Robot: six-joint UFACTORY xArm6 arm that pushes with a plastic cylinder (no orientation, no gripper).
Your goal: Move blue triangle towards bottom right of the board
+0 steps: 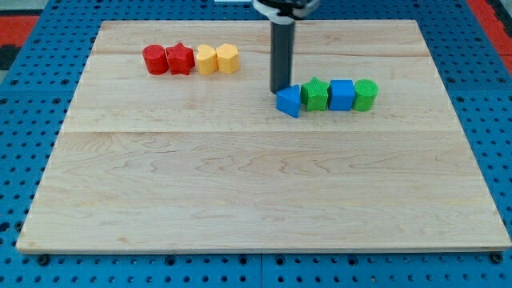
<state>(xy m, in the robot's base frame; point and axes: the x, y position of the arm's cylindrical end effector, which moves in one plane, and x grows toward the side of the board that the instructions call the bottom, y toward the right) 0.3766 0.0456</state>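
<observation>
The blue triangle [289, 101] lies right of the board's middle, in the upper half. It touches the left side of a green star [315, 94]. My tip [280, 88] comes down from the view's top and rests against the triangle's upper left edge. The rod is dark and upright.
Right of the green star stand a blue cube [342, 94] and a green cylinder [366, 94] in one row. At the upper left, a red cylinder [154, 59], a red star [181, 59], a yellow block [206, 59] and a yellow hexagon [228, 58] form another row. The wooden board [256, 208] sits on a blue pegboard.
</observation>
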